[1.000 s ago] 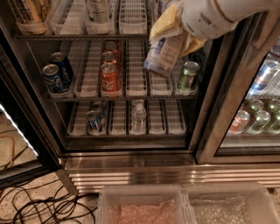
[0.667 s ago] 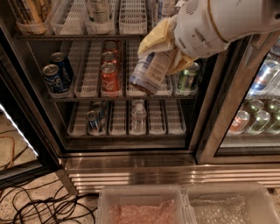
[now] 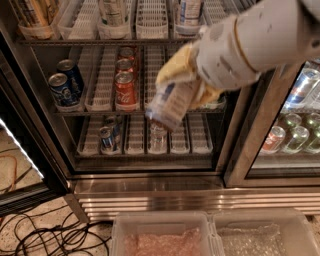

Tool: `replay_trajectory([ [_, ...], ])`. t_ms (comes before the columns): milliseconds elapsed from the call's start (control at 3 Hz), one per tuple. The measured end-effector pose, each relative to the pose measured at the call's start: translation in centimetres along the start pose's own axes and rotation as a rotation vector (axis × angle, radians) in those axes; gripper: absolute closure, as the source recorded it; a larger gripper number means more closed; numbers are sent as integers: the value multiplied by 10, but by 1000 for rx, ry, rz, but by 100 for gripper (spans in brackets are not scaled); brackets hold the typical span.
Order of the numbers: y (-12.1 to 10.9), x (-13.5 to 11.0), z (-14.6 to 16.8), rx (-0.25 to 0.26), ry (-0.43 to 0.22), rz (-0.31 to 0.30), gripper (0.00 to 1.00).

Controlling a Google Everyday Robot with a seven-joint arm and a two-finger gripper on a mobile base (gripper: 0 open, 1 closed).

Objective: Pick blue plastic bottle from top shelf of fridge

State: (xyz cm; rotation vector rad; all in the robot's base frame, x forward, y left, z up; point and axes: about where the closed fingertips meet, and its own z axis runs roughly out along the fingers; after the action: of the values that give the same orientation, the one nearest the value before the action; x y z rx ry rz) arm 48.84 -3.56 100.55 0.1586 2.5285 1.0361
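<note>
Camera view looks down into open fridge (image 3: pixel 245 145). Arm comes in from upper right, white and bulky.

Gripper (image 3: pixel 184 86) sits in front of middle rack, right of centre, outside the shelf line. Yellowish fingers (image 3: pixel 176 67) clamped on blue bottle (image 3: pixel 170 104), one above it, one below right. Blue bottle held in the air, tilted, one end pointing down-left, label facing camera. It touches no shelf. Its lower end overlaps small clear bottle (image 3: pixel 158 139) standing on bottom rack behind it.

Top shelf (image 3: pixel 150 22) runs along upper edge of view: white slotted trays, a labelled bottle (image 3: pixel 114 11) left of centre, another (image 3: pixel 190 9) just left of the arm. Lanes between them bare.

Middle rack: two blue cans (image 3: pixel 65 86) at left, three red cans (image 3: pixel 125 82) in a lane left of centre, one behind another.

Bottom rack: two small dark cans (image 3: pixel 108 136) at left, one empty lane away from the clear bottle's lane.

Right of the frame post, shut glass door (image 3: pixel 295 125) with green and red cans behind it.

Below: ribbed steel base (image 3: pixel 165 200). Floor at left has black cables (image 3: pixel 50 235). Two clear plastic bins (image 3: pixel 165 235) along bottom edge, side by side.
</note>
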Motion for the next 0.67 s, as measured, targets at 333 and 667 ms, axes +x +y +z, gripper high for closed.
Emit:
replay_trajectory([
  [333,-22,43,8,28,70,98,100],
  [667,-25,44,11,28,70,98,100],
])
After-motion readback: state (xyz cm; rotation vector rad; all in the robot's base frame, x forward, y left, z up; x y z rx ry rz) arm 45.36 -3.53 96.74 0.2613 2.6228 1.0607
